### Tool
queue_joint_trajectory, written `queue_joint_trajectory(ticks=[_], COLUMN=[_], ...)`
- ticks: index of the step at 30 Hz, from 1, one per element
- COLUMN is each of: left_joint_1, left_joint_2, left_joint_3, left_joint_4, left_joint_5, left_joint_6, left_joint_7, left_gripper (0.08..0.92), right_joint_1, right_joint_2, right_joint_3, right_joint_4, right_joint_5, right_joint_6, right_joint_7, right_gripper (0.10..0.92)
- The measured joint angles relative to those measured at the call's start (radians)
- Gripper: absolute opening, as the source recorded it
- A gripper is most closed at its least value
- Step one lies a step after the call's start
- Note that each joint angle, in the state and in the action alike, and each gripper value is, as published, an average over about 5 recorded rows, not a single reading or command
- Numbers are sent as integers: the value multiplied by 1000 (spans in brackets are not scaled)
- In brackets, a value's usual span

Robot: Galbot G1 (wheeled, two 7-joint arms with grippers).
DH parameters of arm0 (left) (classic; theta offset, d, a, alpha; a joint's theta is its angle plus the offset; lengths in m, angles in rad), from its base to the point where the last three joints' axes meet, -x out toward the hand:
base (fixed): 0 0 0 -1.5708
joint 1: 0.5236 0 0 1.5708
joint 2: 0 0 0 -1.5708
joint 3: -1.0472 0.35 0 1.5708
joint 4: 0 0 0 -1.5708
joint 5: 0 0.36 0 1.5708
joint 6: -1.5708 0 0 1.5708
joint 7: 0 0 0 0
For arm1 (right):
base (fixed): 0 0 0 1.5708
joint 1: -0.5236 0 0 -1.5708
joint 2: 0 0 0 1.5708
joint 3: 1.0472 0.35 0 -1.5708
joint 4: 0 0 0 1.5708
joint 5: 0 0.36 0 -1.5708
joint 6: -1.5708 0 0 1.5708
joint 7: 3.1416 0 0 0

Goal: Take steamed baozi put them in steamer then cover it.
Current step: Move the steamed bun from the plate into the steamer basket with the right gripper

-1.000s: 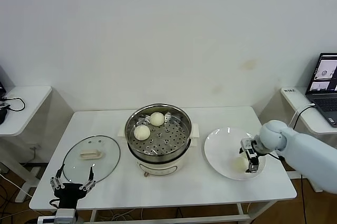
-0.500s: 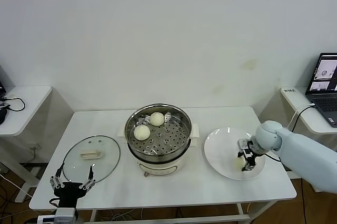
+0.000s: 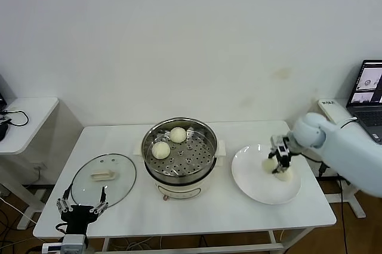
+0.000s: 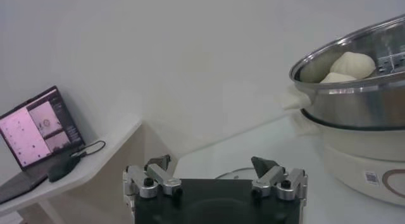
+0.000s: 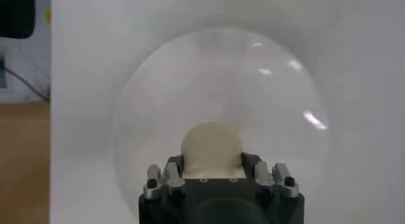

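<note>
Baozi point(image 3: 282, 170) now clamped in right tool point(image 3: 279, 163), raised off white plate point(image 3: 256, 182); left tool point(image 3: 82, 210) spread.

Right hand point(image 3: 279, 163) reaches in from the right with fingers clamped, while left hand point(image 3: 80, 211) waits low, fingers spread.

No legible text (labels blurred)

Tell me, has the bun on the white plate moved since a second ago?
Yes. The bun, gripped by the right tool, has shifted from the plate's near-right part toward the wall, apparently lifted off it.
</note>
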Motion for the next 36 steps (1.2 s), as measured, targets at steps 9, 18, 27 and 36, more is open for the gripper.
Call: queue_joint_trajectory(ticks=[9, 18, 27, 36], left_joint_1=[2, 6, 14, 18], left_joint_2=[-1, 0, 0, -10], left_joint_3=[-2, -13, -34, -51], left_joint_4=[0, 6, 3, 8], left_joint_5=[-1, -2, -6, -14], left_joint_6=[0, -2, -4, -11], left_joint_7=[-1, -4, -4, -10], left_gripper=[823, 823, 823, 823], right_joint_1=[238, 381, 416, 415], right_joint_2=[93, 227, 369, 489], right_joint_3=[-106, -214, -318, -404], right_joint_4=[-19, -2, 9, 17], right_joint_5=[101, 194, 235, 195], right_joint_6=[-7, 10, 75, 200], right_joint_7=[7, 40, 97, 141], right_gripper=[585, 585, 585, 585])
